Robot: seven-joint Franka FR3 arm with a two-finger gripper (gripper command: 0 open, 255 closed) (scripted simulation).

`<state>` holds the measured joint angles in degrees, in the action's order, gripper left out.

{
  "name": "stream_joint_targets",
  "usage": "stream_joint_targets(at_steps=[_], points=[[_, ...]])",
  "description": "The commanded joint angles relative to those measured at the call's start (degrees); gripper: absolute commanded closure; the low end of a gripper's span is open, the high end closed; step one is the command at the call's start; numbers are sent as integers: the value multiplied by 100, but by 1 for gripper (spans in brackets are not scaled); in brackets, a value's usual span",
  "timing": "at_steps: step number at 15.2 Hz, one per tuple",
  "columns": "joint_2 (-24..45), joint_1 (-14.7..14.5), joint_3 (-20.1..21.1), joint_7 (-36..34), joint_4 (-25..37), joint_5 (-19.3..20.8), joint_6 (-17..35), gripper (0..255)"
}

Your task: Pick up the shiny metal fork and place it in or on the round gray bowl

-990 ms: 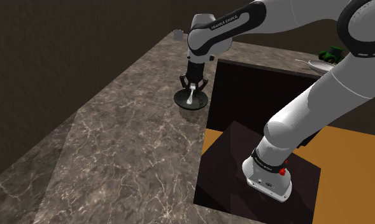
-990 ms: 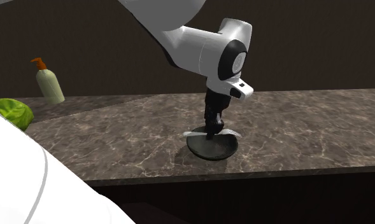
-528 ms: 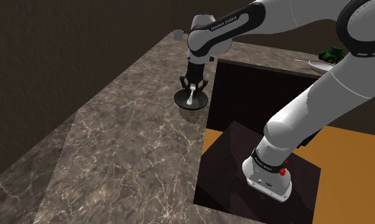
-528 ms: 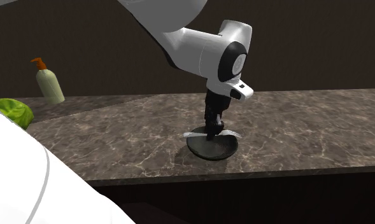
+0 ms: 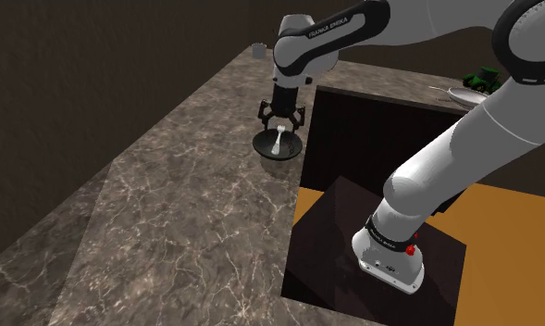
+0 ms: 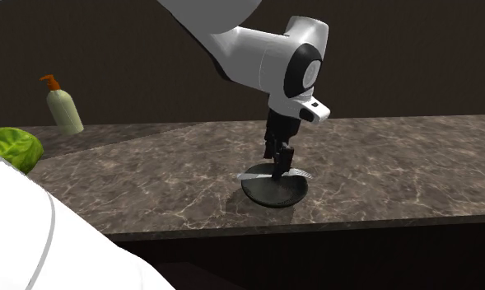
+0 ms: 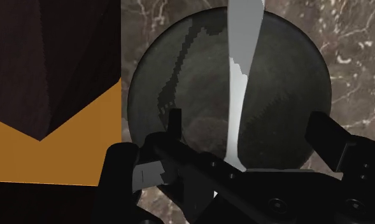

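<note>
The jaws of the white Franka arm point(image 5: 418, 176) hang just above a round dark grey bowl point(image 5: 264, 146) that sits on a brown marbled stone surface point(image 5: 168, 213), close to the edge where the surface drops to a dark recess. The jaws stand wide apart and hold nothing. In the wrist view the two black fingers point(image 7: 174, 124) sit over the bowl point(image 7: 281, 95) on either side of the fork.

A shiny metal fork point(image 7: 243, 57) lies in the bowl, running between the fingers without touching them and reaching out over the far rim. From the second exterior view the fork point(image 6: 253, 175) rests across the top of the bowl point(image 6: 273, 193), with its ends poking past the rim on both sides.

Towards that view's left a pale green soap bottle with an orange pump point(image 6: 64, 107) stands on the surface point(image 6: 150, 181), and a green leafy ball point(image 6: 14, 147) lies nearer the camera.
</note>
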<state>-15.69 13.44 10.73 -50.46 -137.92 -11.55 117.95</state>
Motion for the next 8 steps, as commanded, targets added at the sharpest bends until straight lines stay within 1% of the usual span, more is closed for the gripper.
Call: stream_joint_targets(at_steps=[1,2,8], points=[[-110,28,-47,-4,259,36,-379,0],[-149,38,-65,-7,377,50,-537,0],[-149,38,-65,-7,377,50,-537,0]])
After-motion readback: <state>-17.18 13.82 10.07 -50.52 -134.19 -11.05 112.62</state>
